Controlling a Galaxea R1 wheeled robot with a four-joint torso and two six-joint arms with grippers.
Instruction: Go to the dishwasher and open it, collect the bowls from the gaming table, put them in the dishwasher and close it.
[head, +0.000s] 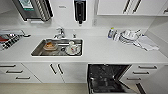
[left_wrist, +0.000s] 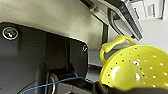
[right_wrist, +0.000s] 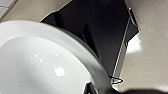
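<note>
Dishwasher (head: 107, 78): under counter (head: 100, 53), door down, racks exposed for loading; white bowl (right_wrist: 42, 65) close at right wrist, above floor; yellow perforated bowl (left_wrist: 135, 67) close at left wrist; gripper states: cannot tell.

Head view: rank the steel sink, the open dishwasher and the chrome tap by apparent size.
1. Steel sink and open dishwasher: too alike to rank, and the dishwasher is cut off by the frame.
2. Chrome tap, clearly smallest.
</note>
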